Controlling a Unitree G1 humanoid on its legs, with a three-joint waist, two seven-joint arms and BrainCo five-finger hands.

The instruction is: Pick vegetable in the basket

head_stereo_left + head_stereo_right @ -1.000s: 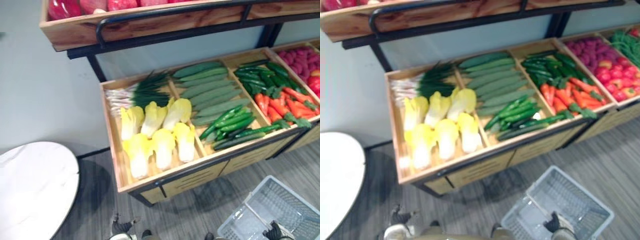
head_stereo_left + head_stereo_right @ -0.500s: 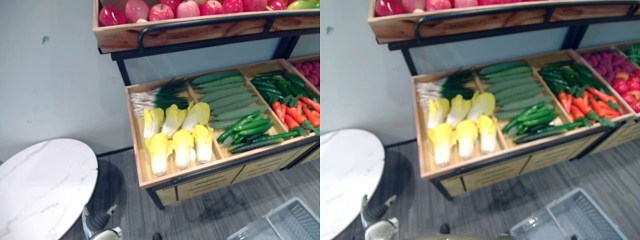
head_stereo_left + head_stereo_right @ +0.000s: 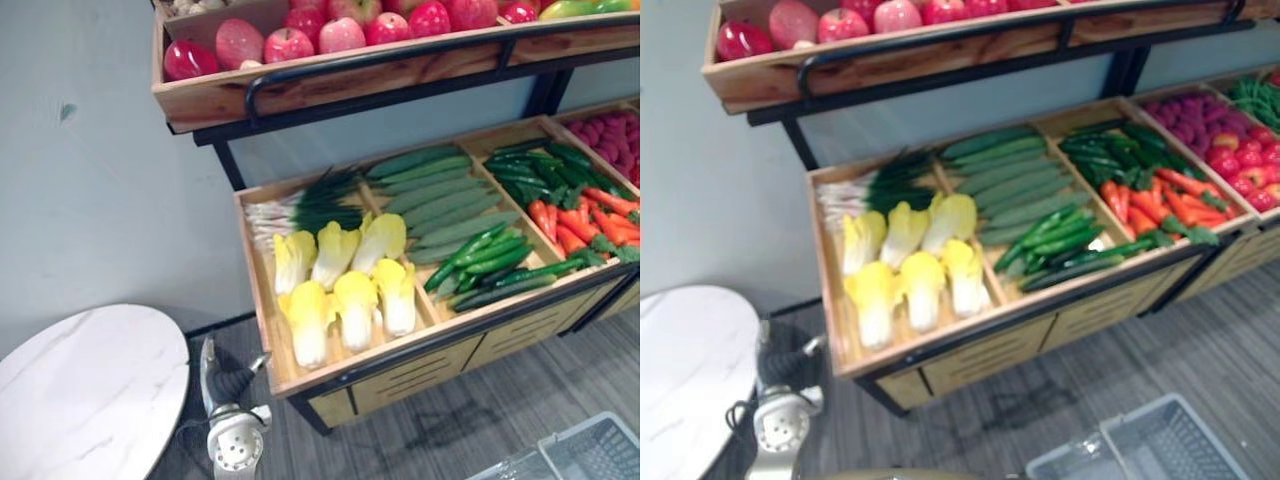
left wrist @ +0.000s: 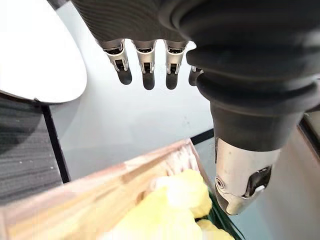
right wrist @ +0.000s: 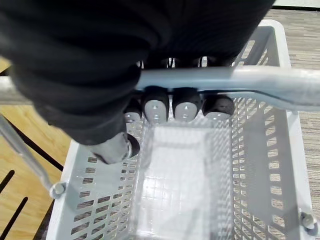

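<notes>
Left hand (image 4: 145,61) hovering beside the crate's (image 3: 262,300) front left corner; right hand (image 5: 186,108) gripping the basket handle (image 5: 260,81).

Left fingers are hanging straight, side by side, with the thumb apart and touching nothing. Right fingers are curling round the handle of the grey basket (image 3: 592,452), which is showing in front of the crate's right end. The vegetables are lying in the crate: yellow cabbages (image 3: 342,288) and spring onions (image 3: 298,202) in the left compartment, cucumbers (image 3: 445,195) in the middle one, carrots (image 3: 590,215) toward the right edge.
</notes>
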